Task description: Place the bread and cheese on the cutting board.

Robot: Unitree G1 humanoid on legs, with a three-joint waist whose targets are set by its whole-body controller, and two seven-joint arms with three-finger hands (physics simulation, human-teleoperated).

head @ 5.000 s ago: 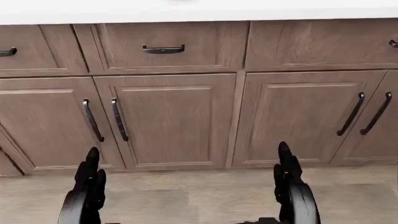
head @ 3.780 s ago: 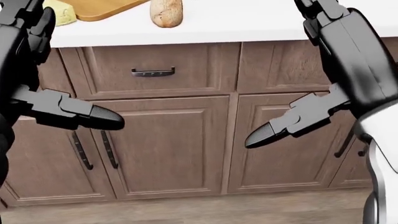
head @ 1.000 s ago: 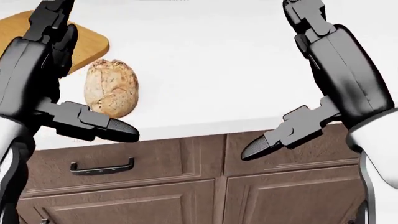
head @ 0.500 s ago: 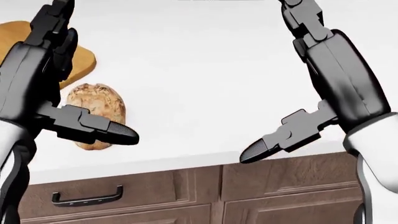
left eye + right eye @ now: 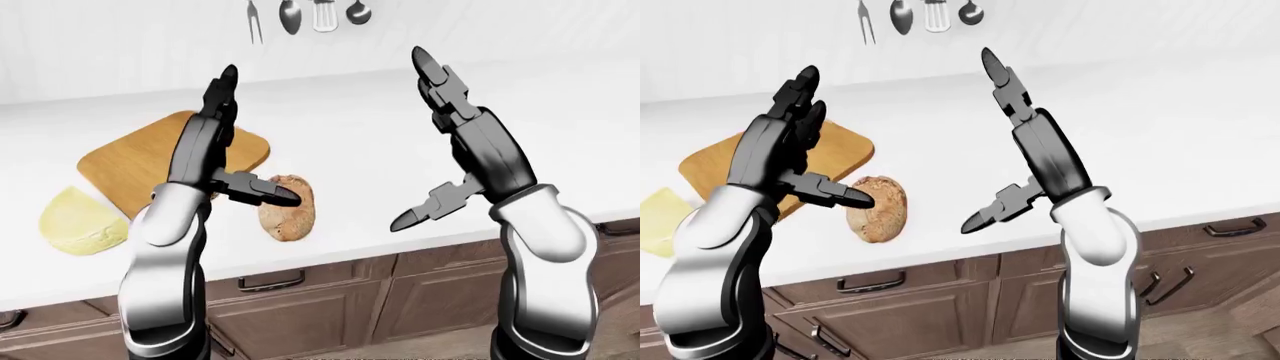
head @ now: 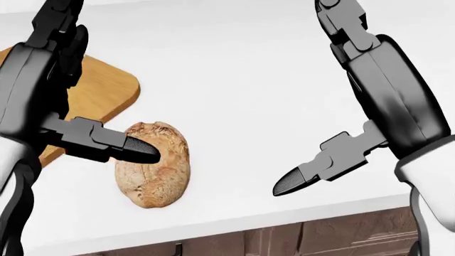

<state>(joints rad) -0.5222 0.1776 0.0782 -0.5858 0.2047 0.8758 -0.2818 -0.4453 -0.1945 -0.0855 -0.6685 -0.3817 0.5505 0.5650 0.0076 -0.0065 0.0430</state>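
Note:
A brown oval bread loaf point(image 6: 153, 170) lies on the white counter point(image 5: 380, 142), just right of the wooden cutting board point(image 5: 130, 169). A pale yellow cheese wedge point(image 5: 78, 221) lies on the counter at the board's lower left in the left-eye view. My left hand point(image 5: 258, 139) is held upright above the board's right edge and the loaf, open, its thumb point(image 6: 124, 146) pointing over the loaf's top. My right hand point(image 5: 410, 139) stands open and upright to the right of the loaf, holding nothing.
Several utensils point(image 5: 300, 15) hang on the wall above the counter. Brown drawers and cabinet doors with dark handles point(image 5: 270, 282) run below the counter edge. More white counter stretches right of my right arm.
The whole picture has shifted: the cabinet fronts slid down and out of the head view and the countertop now fills it. Both hands keep the same raised, open pose.

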